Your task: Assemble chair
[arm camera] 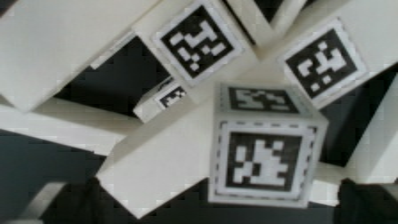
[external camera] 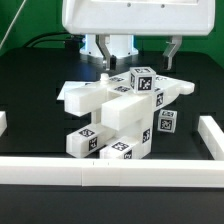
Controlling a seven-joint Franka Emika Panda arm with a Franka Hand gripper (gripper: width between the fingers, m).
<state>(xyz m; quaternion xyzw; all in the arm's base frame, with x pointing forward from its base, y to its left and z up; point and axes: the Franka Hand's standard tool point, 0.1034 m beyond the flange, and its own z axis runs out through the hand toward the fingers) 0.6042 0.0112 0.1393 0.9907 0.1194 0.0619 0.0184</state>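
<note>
The chair stands mid-table as one joined piece of chunky white parts: blocky legs with black-and-white tags and a flat slab reaching to the exterior view's right. My gripper hangs just above and behind its top tagged block. In the wrist view the chair fills the frame, with a small tagged block between my dark fingertips. My gripper is spread wide on either side of that part, and I see no grip on it.
Long low white border rails run along the front, at the exterior view's right and left. A grey finger of my gripper hangs at the back right. Cables lie at the back left on the black table.
</note>
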